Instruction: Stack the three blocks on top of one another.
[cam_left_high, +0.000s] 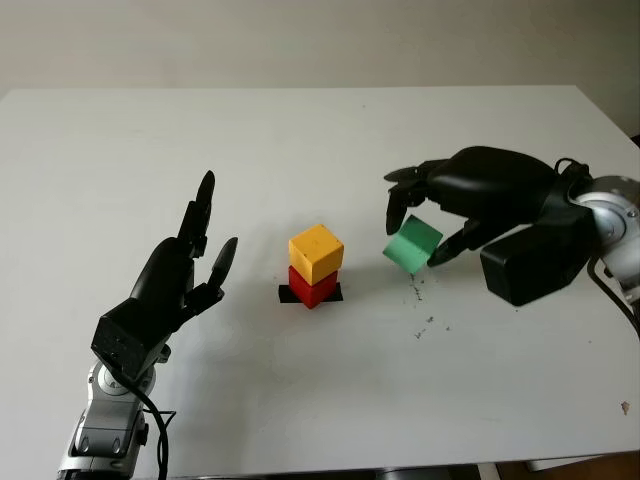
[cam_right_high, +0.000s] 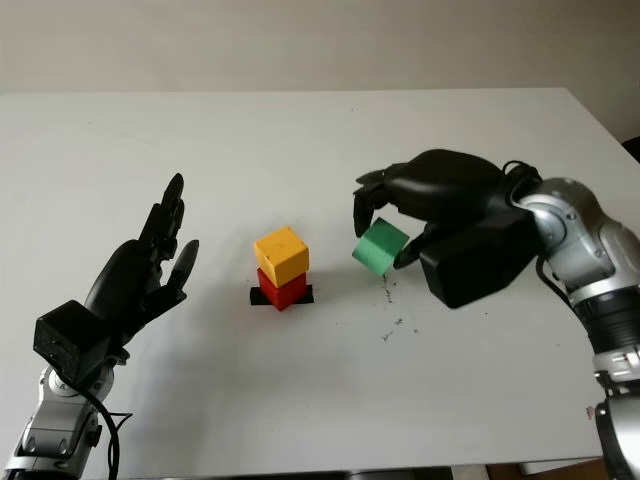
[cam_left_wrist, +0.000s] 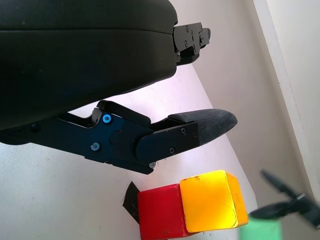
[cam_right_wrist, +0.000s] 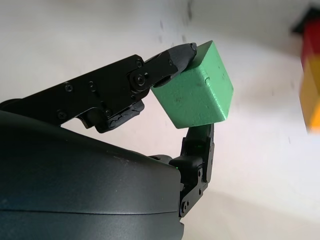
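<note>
A yellow block (cam_left_high: 316, 250) sits on a red block (cam_left_high: 311, 285), which stands on a small black marker (cam_left_high: 285, 295) near the table's middle. To their right a green block (cam_left_high: 412, 245) is tilted and held just above the table by my right hand (cam_left_high: 415, 225), shut on it between fingertips (cam_right_wrist: 180, 52). The same green block (cam_right_wrist: 195, 92) is pinched from two sides in the right wrist view. My left hand (cam_left_high: 195, 255) is open, raised to the left of the stack, apart from it.
The white table (cam_left_high: 300, 150) stretches wide around the stack. Small dark specks (cam_left_high: 425, 320) mark the surface below the green block. The table's front edge (cam_left_high: 300, 468) runs close to my arms.
</note>
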